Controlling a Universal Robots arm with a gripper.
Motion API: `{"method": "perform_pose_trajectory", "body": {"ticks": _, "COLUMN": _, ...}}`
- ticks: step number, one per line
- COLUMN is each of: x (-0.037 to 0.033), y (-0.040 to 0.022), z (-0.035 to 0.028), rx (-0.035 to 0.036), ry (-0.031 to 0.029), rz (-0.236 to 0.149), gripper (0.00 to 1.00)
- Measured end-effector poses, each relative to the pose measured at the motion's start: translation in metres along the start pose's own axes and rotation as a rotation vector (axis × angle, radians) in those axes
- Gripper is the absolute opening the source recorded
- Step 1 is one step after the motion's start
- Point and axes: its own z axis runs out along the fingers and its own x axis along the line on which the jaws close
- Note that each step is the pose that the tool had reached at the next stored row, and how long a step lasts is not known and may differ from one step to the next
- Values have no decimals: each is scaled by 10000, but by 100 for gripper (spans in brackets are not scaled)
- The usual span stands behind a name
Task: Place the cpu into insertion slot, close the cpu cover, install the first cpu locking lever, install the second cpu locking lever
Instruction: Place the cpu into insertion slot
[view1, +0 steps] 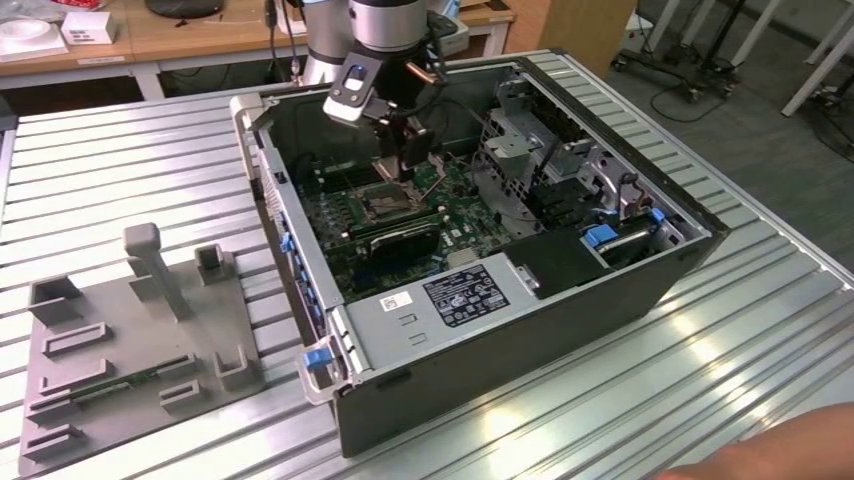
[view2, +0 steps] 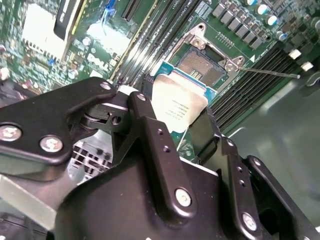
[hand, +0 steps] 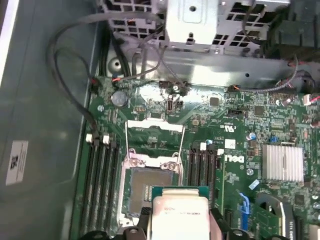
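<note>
Sitting on one ribbed metal table (view1: 134, 150), one open computer case (view1: 534, 330) lies beside one grey fixture tray (view1: 114, 330). One arm reaches inside, its gripper (view1: 404, 160) clamped on the single cpu (view2: 177, 107) — held over the green motherboard (hand: 235, 165), near the one insertion slot (hand: 142, 192), whose dark centre lies uncovered. One cpu cover (hand: 154, 125) stands raised. Two black fingers (view2: 150, 130) hide the chip's edges — the first wrist view cuts off its near part.

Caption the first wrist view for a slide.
End effector holds the cpu over the insertion slot, cpu cover swung open.
</note>
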Motion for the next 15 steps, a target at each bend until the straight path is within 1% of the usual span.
{"method": "perform_pose_trajectory", "body": {"ticks": 1, "x": 0, "y": 0, "z": 0, "rx": 3, "ry": -7, "rz": 60, "gripper": 54}}
{"method": "perform_pose_trajectory", "body": {"ticks": 8, "x": 4, "y": 0, "z": 0, "rx": 3, "ry": -3, "rz": 72, "gripper": 54}}
{"method": "perform_pose_trajectory", "body": {"ticks": 11, "x": 21, "y": 1, "z": 3, "rx": 4, "ry": -2, "rz": 114, "gripper": 54}}
{"method": "perform_pose_trajectory", "body": {"ticks": 15, "x": 55, "y": 1, "z": 14, "rx": 10, "ry": -19, "rz": 272, "gripper": 54}}
